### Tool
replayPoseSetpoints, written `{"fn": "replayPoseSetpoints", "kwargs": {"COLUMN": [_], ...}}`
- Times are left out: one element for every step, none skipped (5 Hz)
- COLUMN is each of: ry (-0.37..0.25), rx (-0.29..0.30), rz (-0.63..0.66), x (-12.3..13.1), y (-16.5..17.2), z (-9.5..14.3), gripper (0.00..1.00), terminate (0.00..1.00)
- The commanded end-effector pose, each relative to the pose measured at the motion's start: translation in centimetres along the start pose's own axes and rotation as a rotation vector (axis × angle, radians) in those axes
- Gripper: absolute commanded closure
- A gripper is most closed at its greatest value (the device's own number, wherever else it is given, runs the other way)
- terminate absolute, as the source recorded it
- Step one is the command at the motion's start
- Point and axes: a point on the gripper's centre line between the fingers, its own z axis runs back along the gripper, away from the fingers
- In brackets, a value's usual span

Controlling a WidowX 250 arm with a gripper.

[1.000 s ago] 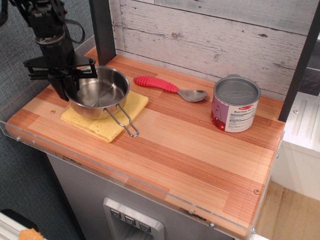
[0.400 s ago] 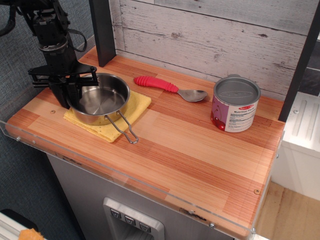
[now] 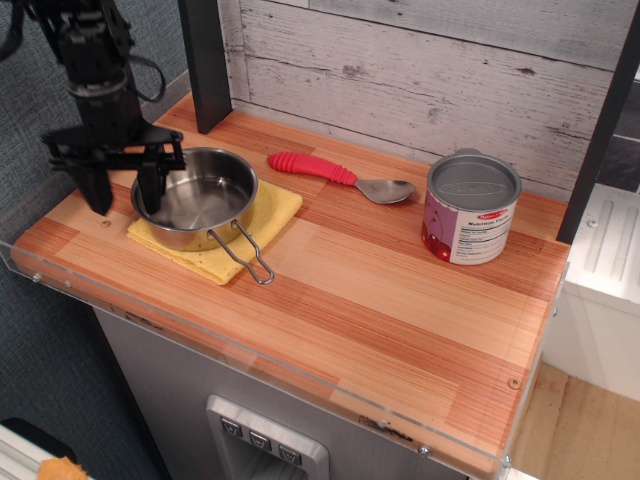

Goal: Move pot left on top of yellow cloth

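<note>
The desk (image 3: pixel 400 300) is striped wood. At its 9 o'clock end lies the yellow cloth (image 3: pixel 275 205), and the pot (image 3: pixel 195 198) sits on it — wire handle pointing toward 5 o'clock. A tin can (image 3: pixel 470 208) stands at 2 o'clock; a red-handled spoon (image 3: pixel 335 174) lies near 12. The claw (image 3: pixel 122 190) straddles the pot's left rim, fingers spread wide — gripping nothing.

Striped wooden countertop (image 3: pixel 380 300), whitewashed plank wall (image 3: pixel 430 70) behind it. Labelled cylindrical tin can (image 3: pixel 470 208) upright near the wall. Metal spoon with red plastic handle (image 3: pixel 340 176) lies flat left of the can, apart from it.
</note>
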Motion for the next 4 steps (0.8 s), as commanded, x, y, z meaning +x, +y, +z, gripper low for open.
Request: {"fn": "replayPoseSetpoints", "kwargs": {"ry": [-0.146, -0.187, -0.227, -0.255], "rx": [0.127, 0.083, 0.033, -0.018], "rz": [-0.235, -0.353, -0.454, -0.475], "x": [0.7, 0.2, -0.1, -0.2], "y": [-2.8, -5.8, -9.3, -12.0], "z": [7.5, 10.2, 11.8, 12.5], "gripper": [0.00, 0.00, 0.00, 0.00], "terminate": [0.00, 0.00, 0.00, 0.00]}}
